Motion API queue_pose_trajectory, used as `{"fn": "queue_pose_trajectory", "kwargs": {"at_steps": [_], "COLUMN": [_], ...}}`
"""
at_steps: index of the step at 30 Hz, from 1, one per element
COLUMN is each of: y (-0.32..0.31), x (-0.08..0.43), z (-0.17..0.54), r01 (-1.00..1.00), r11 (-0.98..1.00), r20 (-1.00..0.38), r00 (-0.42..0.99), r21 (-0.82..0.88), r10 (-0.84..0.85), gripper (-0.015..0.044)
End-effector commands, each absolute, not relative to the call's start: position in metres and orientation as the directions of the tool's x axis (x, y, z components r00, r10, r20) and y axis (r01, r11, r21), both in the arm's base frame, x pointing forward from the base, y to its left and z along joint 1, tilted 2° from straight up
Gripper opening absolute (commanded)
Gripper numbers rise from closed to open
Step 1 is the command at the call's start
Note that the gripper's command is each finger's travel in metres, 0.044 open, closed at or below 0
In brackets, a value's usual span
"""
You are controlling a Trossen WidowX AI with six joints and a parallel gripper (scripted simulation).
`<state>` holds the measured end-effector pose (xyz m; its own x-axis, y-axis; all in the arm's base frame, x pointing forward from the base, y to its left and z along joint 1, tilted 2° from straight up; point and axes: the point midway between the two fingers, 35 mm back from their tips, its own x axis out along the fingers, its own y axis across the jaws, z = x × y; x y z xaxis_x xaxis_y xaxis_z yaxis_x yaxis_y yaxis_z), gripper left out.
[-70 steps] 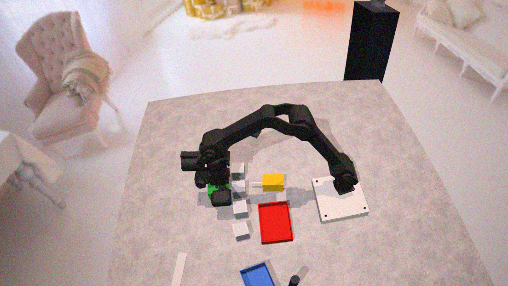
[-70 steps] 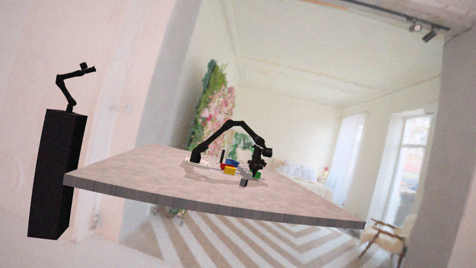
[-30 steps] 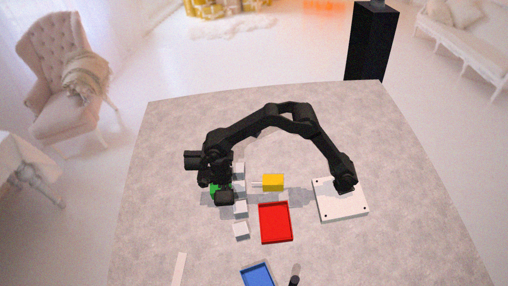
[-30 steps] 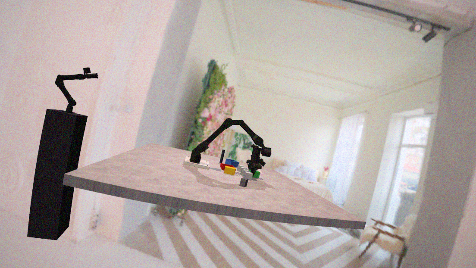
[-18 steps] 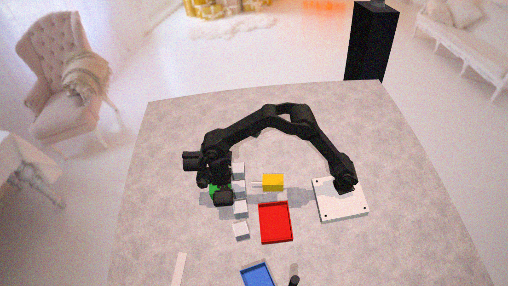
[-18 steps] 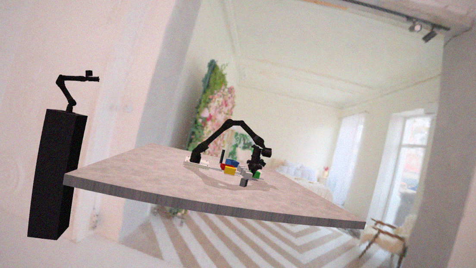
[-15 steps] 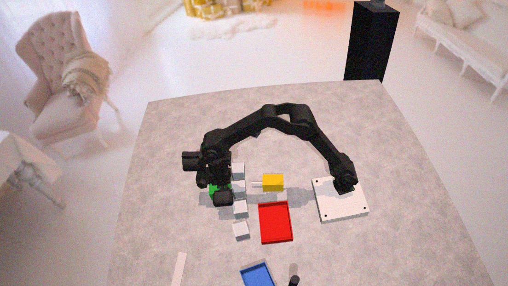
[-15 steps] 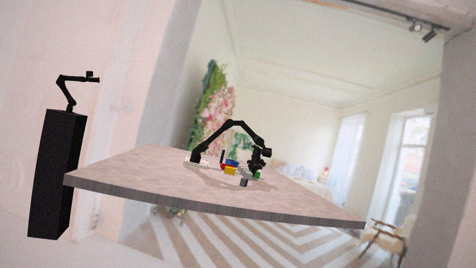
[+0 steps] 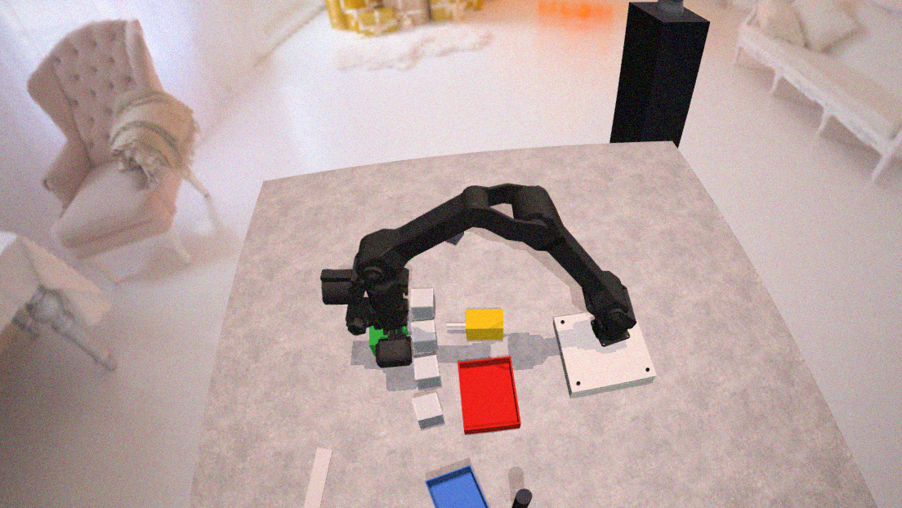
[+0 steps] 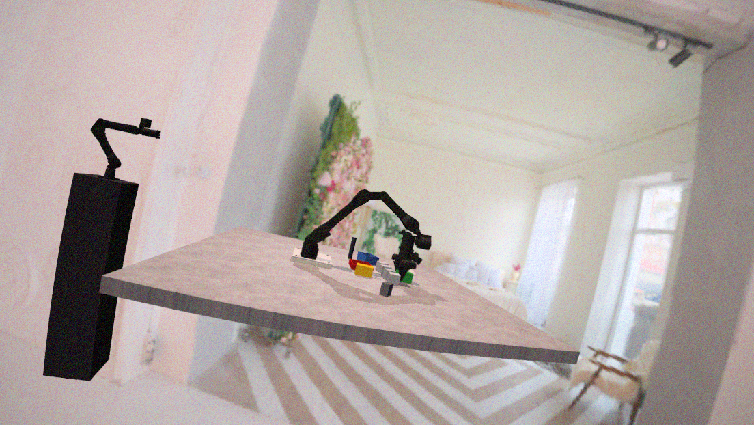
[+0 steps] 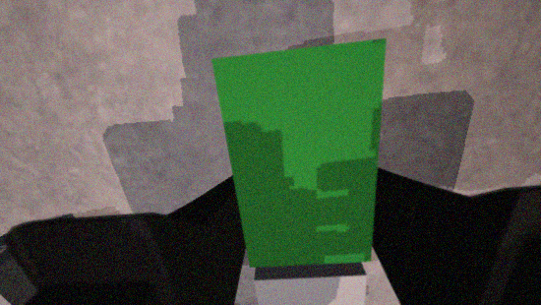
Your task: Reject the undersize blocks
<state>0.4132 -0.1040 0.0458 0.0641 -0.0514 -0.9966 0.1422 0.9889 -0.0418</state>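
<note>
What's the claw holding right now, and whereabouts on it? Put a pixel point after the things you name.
The green gauge (image 9: pixel 377 340) (image 10: pixel 408 277) (image 11: pixel 305 113), gripped by opposite sides of its green block, in the claw (image 9: pixel 394 337) (image 10: pixel 403 275) (image 11: pixel 297 171).

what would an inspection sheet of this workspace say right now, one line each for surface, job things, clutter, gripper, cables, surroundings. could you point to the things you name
surface: mottled grey-beige table top (image 9: pixel 631 220) (image 10: pixel 237 279)
job's things: green gauge (image 9: pixel 377 339) (image 10: pixel 408 277) (image 11: pixel 300 108) at a row of four steel blocks, insertion depth unclear; red tray (image 9: pixel 488 396) holds no block
clutter: yellow block with a pin (image 9: pixel 484 324) (image 10: pixel 364 270), blue tray (image 9: pixel 455 488) (image 10: pixel 367 257), black post (image 9: pixel 521 498) (image 10: pixel 352 248), pale strip (image 9: pixel 319 473)
gripper: shut on the green gauge
cables: nothing seen
surroundings: tufted armchair (image 9: pixel 94 75), black pedestal (image 9: pixel 656 82) (image 10: pixel 87 274)
</note>
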Motion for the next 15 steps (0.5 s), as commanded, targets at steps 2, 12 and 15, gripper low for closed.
{"fn": "queue_pose_trajectory", "kwargs": {"at_steps": [2,12,15], "y": [-0.1051,-0.1055,-0.1057], "x": [0.4202,0.4222,0.4237], "z": [0.0501,0.0501,0.0501], "r01": [0.141,0.141,0.141], "r11": [0.989,0.989,0.989], "r20": [-0.995,-0.995,-0.995], "r00": [0.085,0.084,0.084], "r21": [-0.043,-0.043,-0.043], "r10": [-0.055,-0.055,-0.055], "gripper": [0.0000,0.0000,0.0000]}}
